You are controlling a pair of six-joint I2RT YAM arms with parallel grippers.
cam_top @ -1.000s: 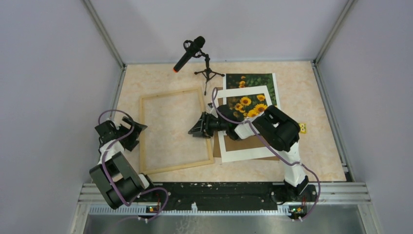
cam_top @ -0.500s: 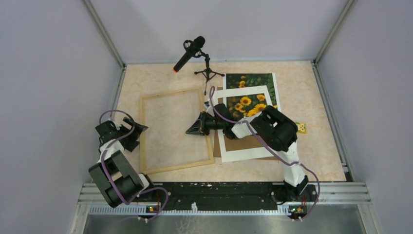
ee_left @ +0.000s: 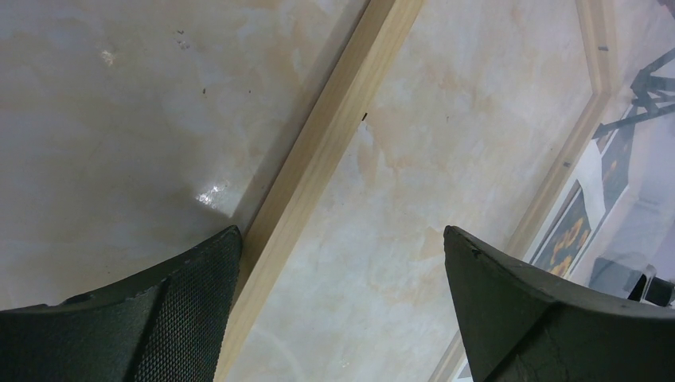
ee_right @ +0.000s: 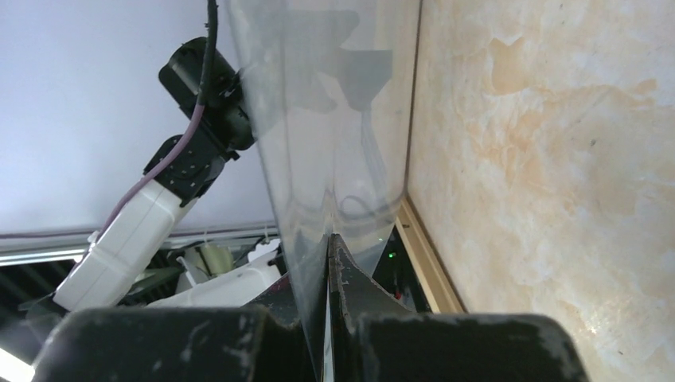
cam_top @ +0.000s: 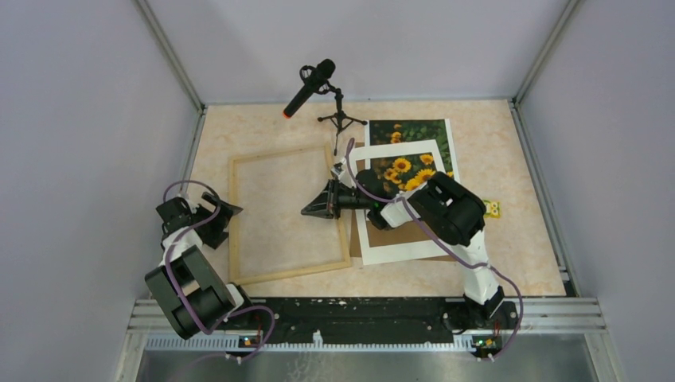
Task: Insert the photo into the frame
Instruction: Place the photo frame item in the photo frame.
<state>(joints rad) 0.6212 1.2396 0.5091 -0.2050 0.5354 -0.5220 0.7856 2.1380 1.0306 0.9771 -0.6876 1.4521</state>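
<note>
Only the right pincer [cam_top: 314, 208] has changed: it has clamped shut on a clear pane [ee_right: 334, 119], risen and slid slightly leftward over the frame [cam_top: 294, 271], so the glazing seems to be going in first. The photo [cam_top: 418, 131] lies on the counter [cam_top: 517, 239], partly under a white mat [cam_top: 410, 148], well apart from both pincers. The left pincer [ee_left: 338, 243] gapes empty astride the frame's left strip.

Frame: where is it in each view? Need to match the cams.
Top external: frame lies flat, left of centre.
Left wrist: one strip runs diagonally, passing by a finger of the open left gripper.
Right wrist: short strip at lower centre, right of the clear sheet pinched in the right gripper.
Shared landmark: the beige marbled table.
</note>
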